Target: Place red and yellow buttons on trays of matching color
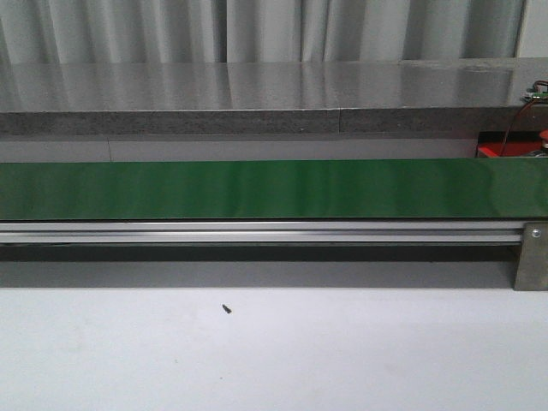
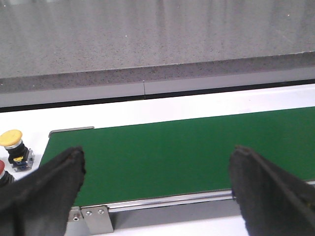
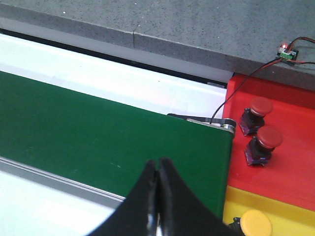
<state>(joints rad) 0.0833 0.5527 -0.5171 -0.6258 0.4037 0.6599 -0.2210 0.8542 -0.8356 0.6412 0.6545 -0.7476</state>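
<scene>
In the right wrist view two red buttons (image 3: 260, 107) (image 3: 266, 141) stand on the red tray (image 3: 290, 172), and a yellow button (image 3: 255, 223) sits on the yellow tray (image 3: 275, 204) beside it. My right gripper (image 3: 158, 164) is shut and empty over the green belt (image 3: 98, 137), left of the trays. My left gripper (image 2: 157, 152) is open wide over the belt's other end. Off that end stand a yellow button (image 2: 12, 140) and the edge of a red button (image 2: 3, 172). Neither gripper shows in the front view.
The green conveyor belt (image 1: 257, 188) runs across the table on an aluminium rail (image 1: 257, 231). A grey stone ledge (image 1: 257, 103) lies behind it. A small circuit board with red and black wires (image 3: 288, 49) sits on the ledge by the red tray.
</scene>
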